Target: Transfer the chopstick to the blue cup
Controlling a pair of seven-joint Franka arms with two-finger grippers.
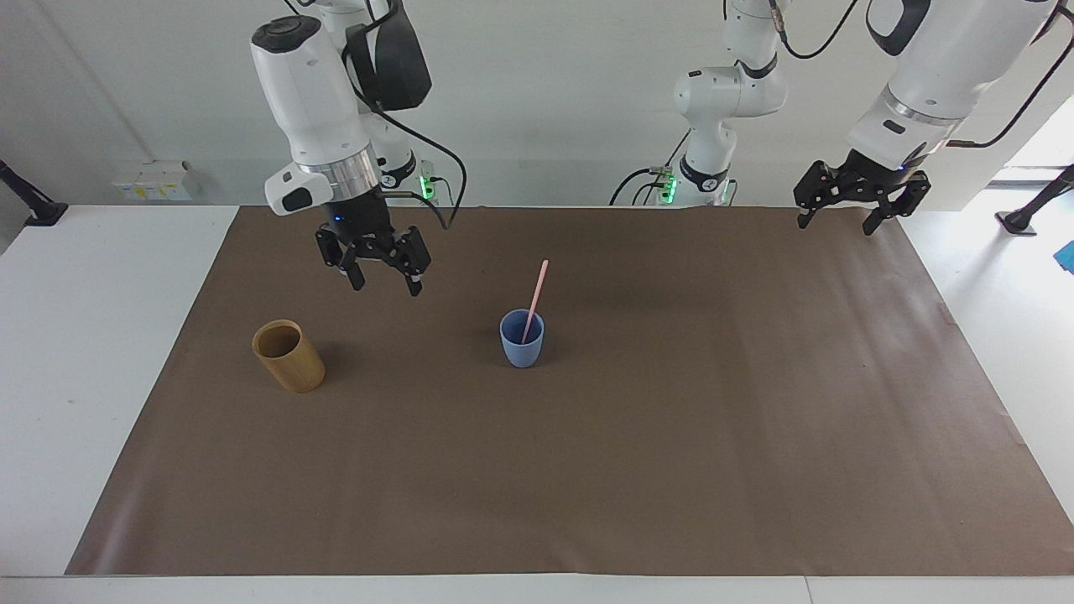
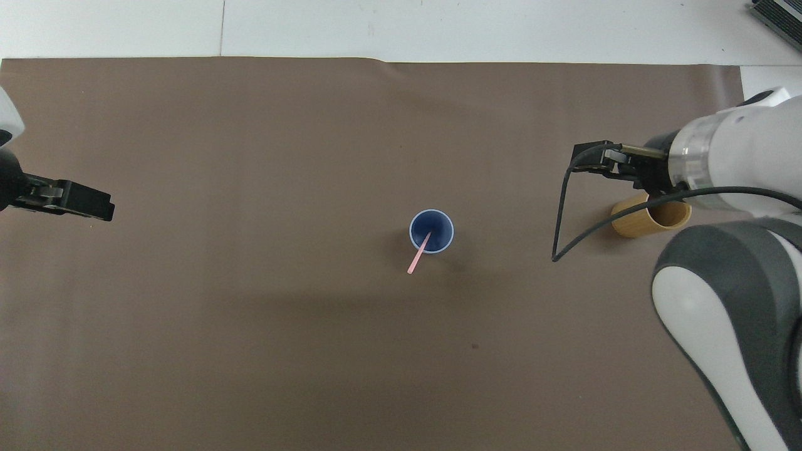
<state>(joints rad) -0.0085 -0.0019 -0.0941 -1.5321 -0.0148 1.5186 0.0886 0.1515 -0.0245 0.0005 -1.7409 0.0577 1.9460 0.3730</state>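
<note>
A big brown mat (image 1: 587, 470) covers most of the white table (image 1: 92, 352), and above it the right arm (image 1: 315, 109) hangs its right gripper (image 1: 384, 277) in the air with the fingers spread apart and nothing in them, over the mat between the tan holder (image 1: 288, 356) and the blue cup (image 1: 522, 339). The left arm waits at its own end of the table, and its left gripper (image 1: 839, 216) is up in the air with its fingers apart and empty too. The tan holder stands near the right arm's end, the smaller blue cup stands near the middle of the mat, and the thin pink chopstick (image 1: 535, 295) stands inside the blue cup, leaning on its rim with the top end sticking out.
</note>
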